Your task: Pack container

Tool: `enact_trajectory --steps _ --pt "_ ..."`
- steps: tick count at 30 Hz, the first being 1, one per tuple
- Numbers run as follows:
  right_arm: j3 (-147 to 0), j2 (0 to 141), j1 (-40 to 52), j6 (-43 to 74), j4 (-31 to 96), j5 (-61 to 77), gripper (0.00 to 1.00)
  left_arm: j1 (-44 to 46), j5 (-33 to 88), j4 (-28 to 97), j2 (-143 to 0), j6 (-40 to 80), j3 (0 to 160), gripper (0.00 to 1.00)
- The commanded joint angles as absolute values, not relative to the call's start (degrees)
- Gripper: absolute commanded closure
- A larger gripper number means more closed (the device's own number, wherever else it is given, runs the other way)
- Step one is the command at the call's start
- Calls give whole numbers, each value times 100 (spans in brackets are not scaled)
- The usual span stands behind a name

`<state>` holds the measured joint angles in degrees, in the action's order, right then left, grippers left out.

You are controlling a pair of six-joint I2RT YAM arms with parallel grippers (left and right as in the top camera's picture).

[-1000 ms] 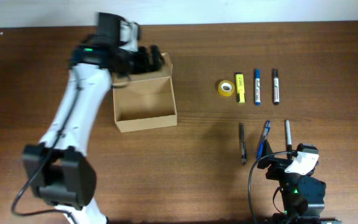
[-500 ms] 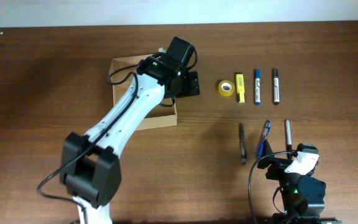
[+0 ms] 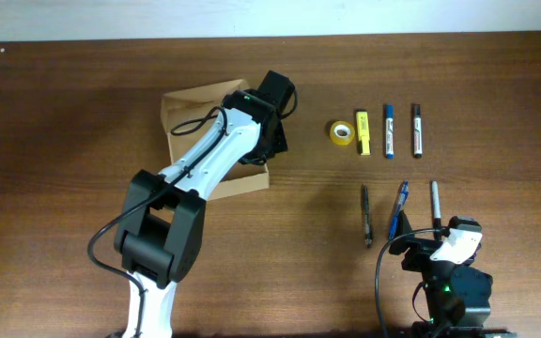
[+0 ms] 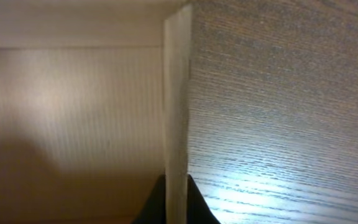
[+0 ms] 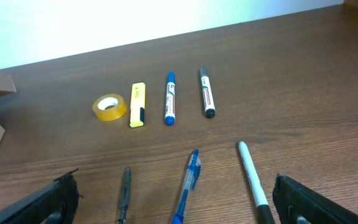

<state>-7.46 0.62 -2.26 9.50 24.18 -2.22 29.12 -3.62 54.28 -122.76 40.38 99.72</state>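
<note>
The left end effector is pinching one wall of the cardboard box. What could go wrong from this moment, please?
1. The left end effector is shut on only one thin wall of the container, so the cardboard may bend or slip out.
2. The container sits skewed; dragging it sideways might bump the tape roll.

The box [image 3: 188,131] sits on the left half of the surface [image 3: 54,169]. The left end effector [image 4: 176,200] sits over the box's right wall, with one finger inside and one outside. Well to the right, four things lie in a row: a tape roll [image 3: 343,132], a highlighter [image 3: 363,132], a marker [image 3: 389,130] and an end marker [image 3: 417,130]. Nearer the front lie a first pen [image 3: 366,215], a middle pen [image 3: 398,208] and a last pen [image 3: 435,205]. The right end effector [image 5: 178,199] is just in front of them.
</note>
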Motion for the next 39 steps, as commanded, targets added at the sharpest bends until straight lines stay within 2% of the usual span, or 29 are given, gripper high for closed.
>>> enact_trajectory --steps 1,11,19,32,33,34,35,37,39 --pt "-703 14 -266 996 2418 -211 1 2902 -14 5478 -12335 4112 10195 98" --pt "-703 14 -266 996 2418 -211 1 3463 -556 6383 -12331 4141 11944 98" --pt "-703 14 -266 996 2418 -211 1 3979 -753 6431 -12652 4333 12011 98" --pt "-703 14 -266 996 2418 -211 1 4047 -613 6499 -13410 4416 12011 98" --pt "-703 14 -266 996 2418 -211 1 4047 -602 6499 -13419 4412 12011 93" --pt "-703 14 -266 996 2418 -211 1 4047 -582 6499 -13421 4412 12011 63" --pt "-703 14 -266 996 2418 -211 1 4047 -580 6501 -13419 4412 12018 42" --pt "-703 14 -266 996 2418 -211 1 4051 -580 6576 -13413 4370 12108 24" --pt "-703 14 -266 996 2418 -211 1 4051 -587 6687 -13413 4254 12241 14"
